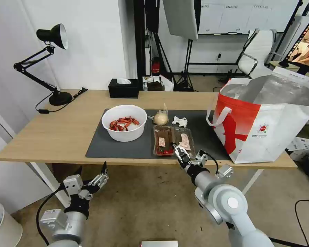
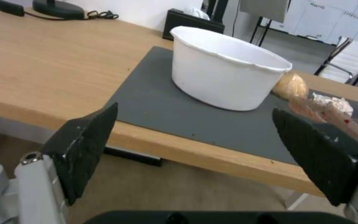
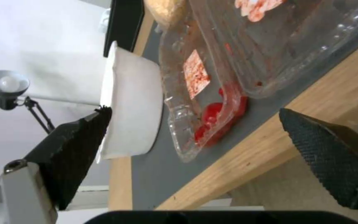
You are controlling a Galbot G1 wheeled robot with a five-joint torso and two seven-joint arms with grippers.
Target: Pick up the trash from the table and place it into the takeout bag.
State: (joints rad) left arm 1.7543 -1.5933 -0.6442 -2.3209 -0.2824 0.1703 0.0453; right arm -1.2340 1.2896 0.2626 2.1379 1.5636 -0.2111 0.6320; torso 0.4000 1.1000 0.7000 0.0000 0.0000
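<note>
Clamshell tray at the mat's near edge, right gripper closing in.

The clamshell tray point(image 1: 173, 140) lies on the table point(image 1: 58, 133), long axis 3-to-9 o'clock. The right gripper point(image 1: 179, 153), jaws spread and empty, sits at its 6 o'clock, nearer than the parked, open left gripper point(image 1: 92, 171).

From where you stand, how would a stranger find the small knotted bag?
On the dark grey mat, look behind the clear clamshell tray, between the white bowl and the crumpled tissue. The small knotted bag alone holds a round beige lump.
</note>
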